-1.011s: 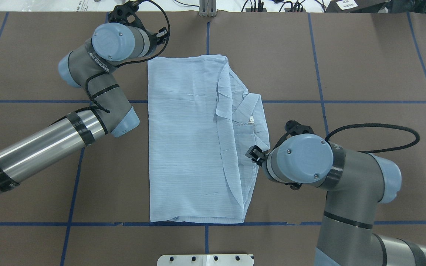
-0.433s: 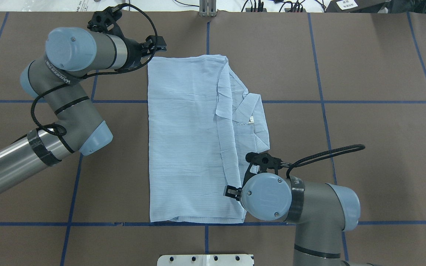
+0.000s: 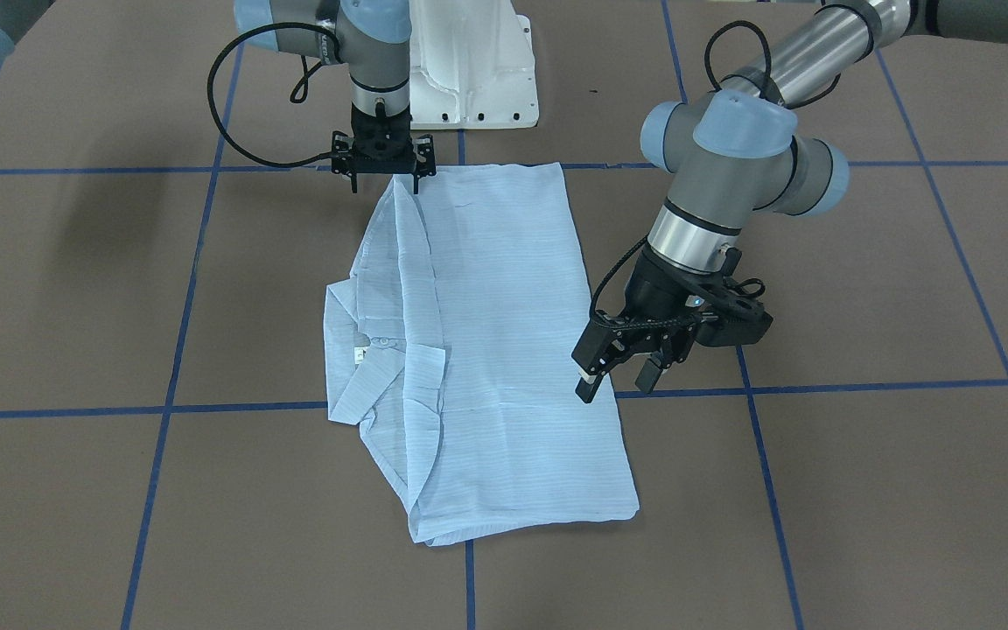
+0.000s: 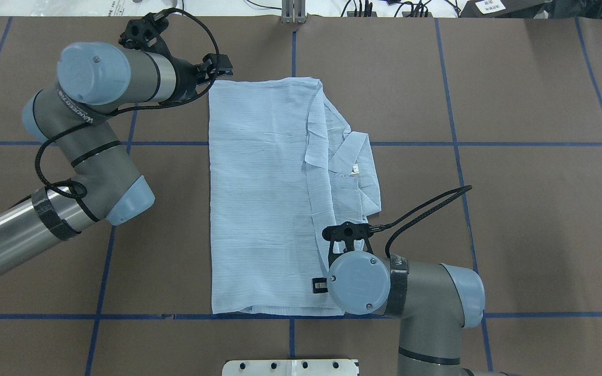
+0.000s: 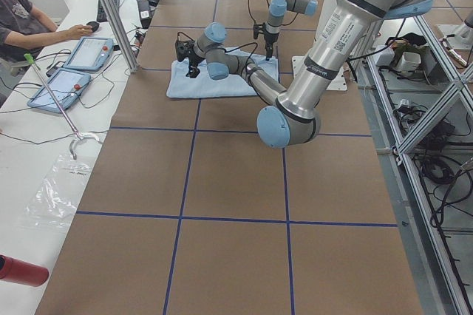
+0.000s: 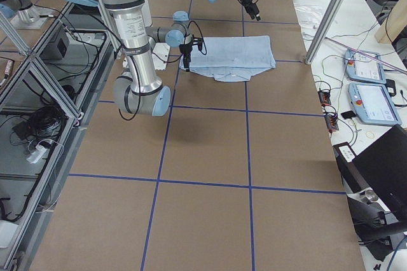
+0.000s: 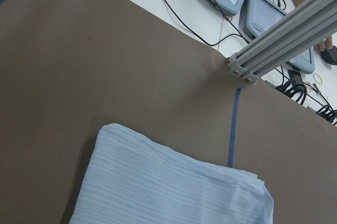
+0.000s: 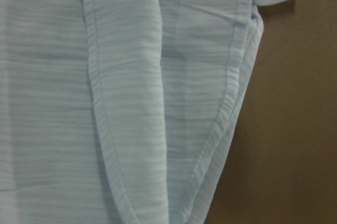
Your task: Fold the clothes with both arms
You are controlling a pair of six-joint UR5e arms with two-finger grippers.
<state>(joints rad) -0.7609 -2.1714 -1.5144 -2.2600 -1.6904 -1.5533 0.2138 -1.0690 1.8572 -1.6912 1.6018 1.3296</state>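
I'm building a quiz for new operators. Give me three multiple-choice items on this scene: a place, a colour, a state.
1. On the shirt, the collar lies toward the robot's: A right; B left; C base.
2. Tape lines on the table are: A red; B blue; C yellow.
3. The left end effector is: A open, empty; B shut on a sleeve; C shut on the collar.
Answers: A, collar sits at the shirt's right edge overhead; B, blue lines cross the table; A, its fingers stand apart, empty.

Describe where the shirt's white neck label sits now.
In the overhead view, the white neck label lies near the right edge of the shirt, beside the collar.
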